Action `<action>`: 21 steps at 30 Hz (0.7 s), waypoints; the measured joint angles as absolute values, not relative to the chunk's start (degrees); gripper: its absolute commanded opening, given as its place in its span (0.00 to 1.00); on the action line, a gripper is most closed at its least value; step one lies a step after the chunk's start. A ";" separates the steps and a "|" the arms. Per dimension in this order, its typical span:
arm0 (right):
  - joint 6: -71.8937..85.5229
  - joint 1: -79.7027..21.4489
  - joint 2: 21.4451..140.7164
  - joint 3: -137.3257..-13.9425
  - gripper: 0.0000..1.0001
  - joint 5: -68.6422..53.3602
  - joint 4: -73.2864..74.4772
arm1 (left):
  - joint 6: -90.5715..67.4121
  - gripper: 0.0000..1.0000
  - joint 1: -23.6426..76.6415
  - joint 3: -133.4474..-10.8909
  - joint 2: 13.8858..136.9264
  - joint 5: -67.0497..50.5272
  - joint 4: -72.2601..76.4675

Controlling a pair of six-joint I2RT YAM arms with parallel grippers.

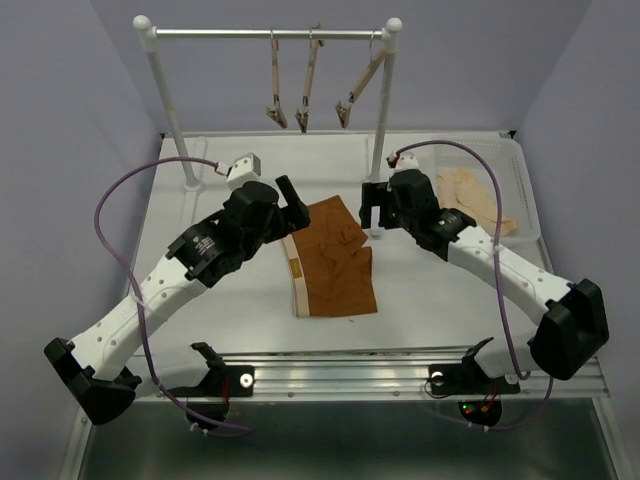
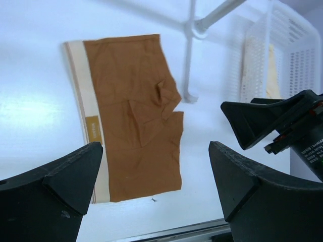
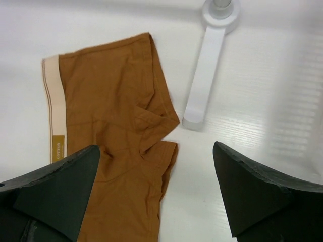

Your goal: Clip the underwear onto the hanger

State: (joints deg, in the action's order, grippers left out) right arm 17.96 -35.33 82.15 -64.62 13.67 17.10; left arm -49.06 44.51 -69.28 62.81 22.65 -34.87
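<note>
We see the underwear [image 1: 335, 258] flat on the table [image 1: 440, 300], waistband toward the left arm. The left claw [image 2: 154, 171] hovers above it, wide open and empty, and the right claw [image 3: 156, 176] is open too. Three hangers [image 1: 309, 95] dangle from the rail [image 1: 230, 33] behind.

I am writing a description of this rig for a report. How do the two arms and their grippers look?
The left arm and right arm have white links between bulky black joints. A purple cable loops along each. Some black housings carry small white print. The left gripper and right gripper are black, with thick wedge-shaped fingers.
</note>
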 measured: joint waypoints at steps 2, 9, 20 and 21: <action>18.70 -35.33 78.52 -64.01 1.00 15.44 17.74 | -44.53 0.99 44.51 -71.90 62.85 21.28 -33.50; 20.56 -34.85 72.27 -64.05 1.00 19.55 19.33 | -31.92 0.99 44.53 -82.11 63.81 14.57 -27.22; 21.45 -34.52 69.14 -63.02 1.00 19.31 22.02 | -19.42 0.99 44.10 -128.86 92.95 8.43 -29.17; 21.45 -34.52 68.58 -62.78 1.00 19.00 22.22 | -18.55 0.99 43.83 -133.47 96.68 7.94 -28.97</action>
